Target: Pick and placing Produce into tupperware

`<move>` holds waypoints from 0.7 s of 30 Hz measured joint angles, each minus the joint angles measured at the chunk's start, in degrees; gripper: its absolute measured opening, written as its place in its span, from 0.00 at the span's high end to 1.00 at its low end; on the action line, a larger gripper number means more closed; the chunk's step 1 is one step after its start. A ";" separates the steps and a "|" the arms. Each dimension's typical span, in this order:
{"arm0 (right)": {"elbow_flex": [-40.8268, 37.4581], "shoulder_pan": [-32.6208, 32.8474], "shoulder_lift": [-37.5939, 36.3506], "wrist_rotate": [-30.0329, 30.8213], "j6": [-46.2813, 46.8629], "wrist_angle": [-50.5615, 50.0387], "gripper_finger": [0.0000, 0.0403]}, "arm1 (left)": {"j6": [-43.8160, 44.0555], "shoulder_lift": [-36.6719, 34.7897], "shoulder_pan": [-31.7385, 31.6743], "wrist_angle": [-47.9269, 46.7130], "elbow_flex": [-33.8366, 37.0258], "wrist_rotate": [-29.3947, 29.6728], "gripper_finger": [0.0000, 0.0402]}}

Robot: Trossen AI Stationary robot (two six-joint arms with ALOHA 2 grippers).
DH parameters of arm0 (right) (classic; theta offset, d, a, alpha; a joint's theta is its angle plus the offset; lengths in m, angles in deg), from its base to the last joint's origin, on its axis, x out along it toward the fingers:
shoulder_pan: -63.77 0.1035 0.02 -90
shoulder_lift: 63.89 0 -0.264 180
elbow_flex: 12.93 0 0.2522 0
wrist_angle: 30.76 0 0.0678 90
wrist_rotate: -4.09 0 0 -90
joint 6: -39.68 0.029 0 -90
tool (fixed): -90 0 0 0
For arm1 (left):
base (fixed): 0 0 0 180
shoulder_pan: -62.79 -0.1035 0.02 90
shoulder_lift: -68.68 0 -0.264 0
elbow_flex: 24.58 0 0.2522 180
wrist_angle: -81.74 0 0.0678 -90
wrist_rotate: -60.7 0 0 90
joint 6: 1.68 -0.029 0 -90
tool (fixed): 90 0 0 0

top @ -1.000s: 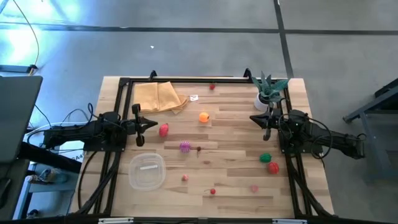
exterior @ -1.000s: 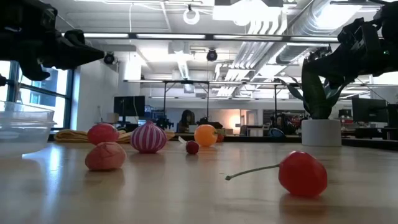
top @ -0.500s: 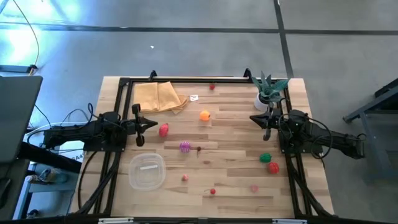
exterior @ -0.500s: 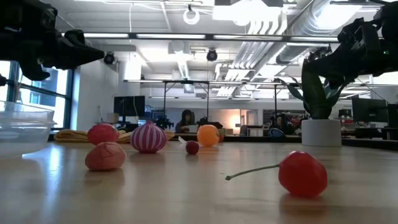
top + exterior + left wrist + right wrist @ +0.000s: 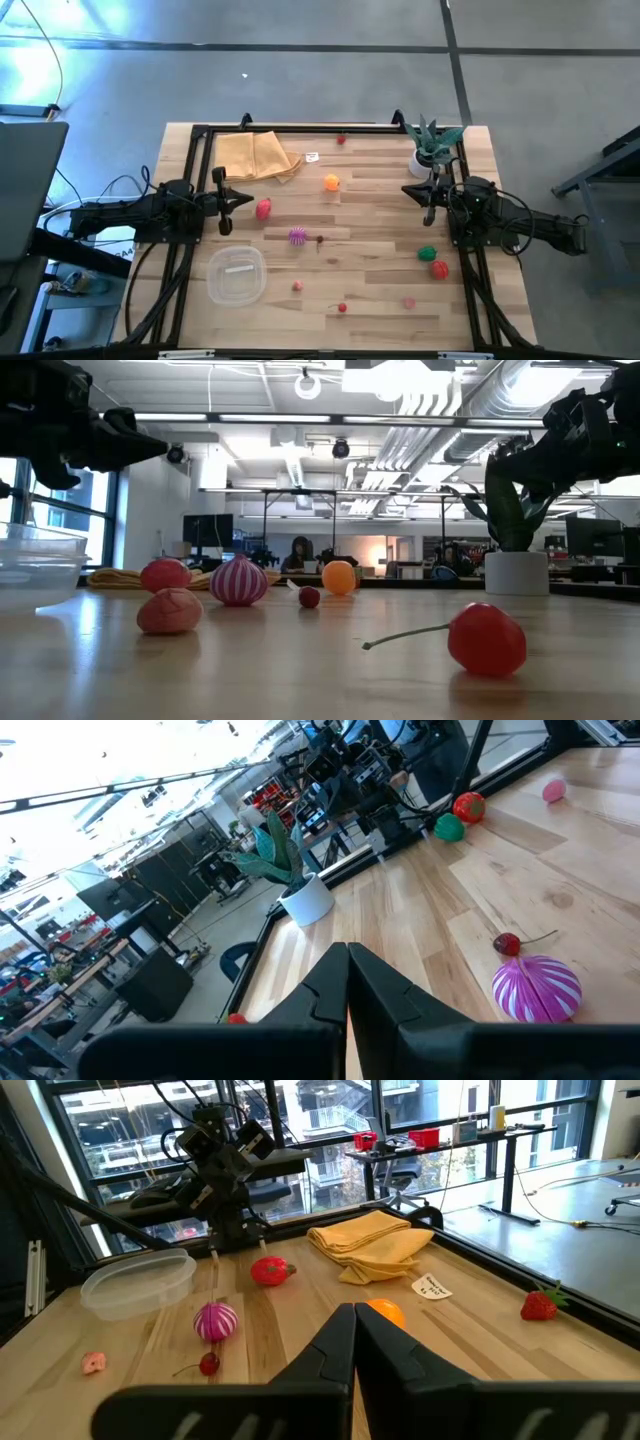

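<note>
Tupperware empty, produce scattered

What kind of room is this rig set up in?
Most likely an open-plan office or lab: exposed ceiling ducts, rows of desks with monitors behind the wooden table, and big windows facing other buildings.

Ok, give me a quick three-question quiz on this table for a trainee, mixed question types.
1. True or false: the tupperware already holds produce.
2. What stands at the table corner by the right gripper: A) plant B) cloth C) cherry?
3. Fill in: both grippers' fingers are ____.

Key: 1 false, it holds none. 2 A, the plant. 3 shut, left gripper too.
</note>
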 joint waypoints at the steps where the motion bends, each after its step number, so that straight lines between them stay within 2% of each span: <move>1: 0.00 0.00 0.00 0.00 0.00 0.00 1.00 | 0.00 0.00 0.00 -0.02 0.02 0.00 1.00; 9: 0.00 0.00 0.00 0.00 -1.75 0.01 1.00 | 0.30 0.00 0.02 0.14 0.02 0.00 1.00; 15: 0.00 0.00 0.00 -0.01 -7.69 0.04 1.00 | 6.06 0.00 0.00 6.32 0.02 0.00 1.00; 21: 0.00 0.00 0.00 -0.02 0.92 0.15 1.00 | 10.96 -0.02 0.00 13.64 0.02 -0.01 1.00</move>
